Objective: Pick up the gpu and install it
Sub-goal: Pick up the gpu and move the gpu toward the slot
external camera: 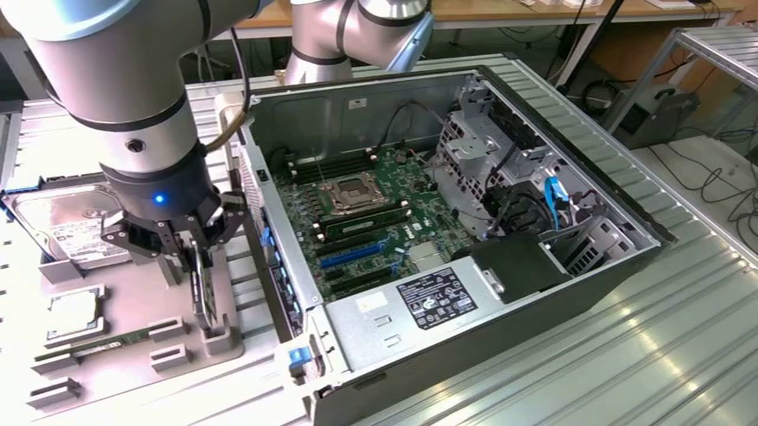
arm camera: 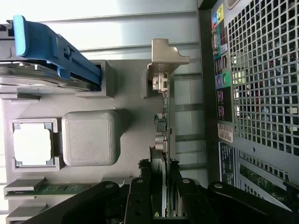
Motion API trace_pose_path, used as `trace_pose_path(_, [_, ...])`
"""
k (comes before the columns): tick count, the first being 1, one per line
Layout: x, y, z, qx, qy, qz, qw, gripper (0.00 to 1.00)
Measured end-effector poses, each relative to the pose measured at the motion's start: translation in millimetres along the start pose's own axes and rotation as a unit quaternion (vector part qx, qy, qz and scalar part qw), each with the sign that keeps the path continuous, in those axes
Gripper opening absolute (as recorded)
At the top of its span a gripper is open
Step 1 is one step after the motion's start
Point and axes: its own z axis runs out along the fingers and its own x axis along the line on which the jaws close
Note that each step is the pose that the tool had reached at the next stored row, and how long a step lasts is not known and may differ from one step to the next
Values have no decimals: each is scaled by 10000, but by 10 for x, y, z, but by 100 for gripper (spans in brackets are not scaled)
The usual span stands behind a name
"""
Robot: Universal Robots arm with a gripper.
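The gpu (external camera: 209,306) is a thin black card standing on edge in a slot of the grey holder tray (external camera: 133,282), to the exterior view's left of the open computer case (external camera: 616,266). In the wrist view the gpu (arm camera: 162,135) is edge-on, its pale metal bracket at the far end. My gripper (external camera: 197,264) comes straight down over the card, and its black fingers (arm camera: 140,196) press against both faces. The gripper (arm camera: 161,191) is shut on the card's upper edge. The card still sits in the holder. The motherboard (external camera: 367,222) lies exposed inside the case, with blue expansion slots (external camera: 355,256).
On the tray are a silver hard drive (external camera: 66,222) with a blue rail (arm camera: 51,51), a processor chip (external camera: 74,312) and a green memory stick (external camera: 109,341). The case's perforated rear wall (arm camera: 261,79) stands close beside the card. A second arm (external camera: 355,35) stands behind the case.
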Motion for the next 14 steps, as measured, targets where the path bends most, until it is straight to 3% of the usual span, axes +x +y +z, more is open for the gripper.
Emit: trace_pose_path(14, [-2, 1, -54, 0, 0, 0, 10000, 26])
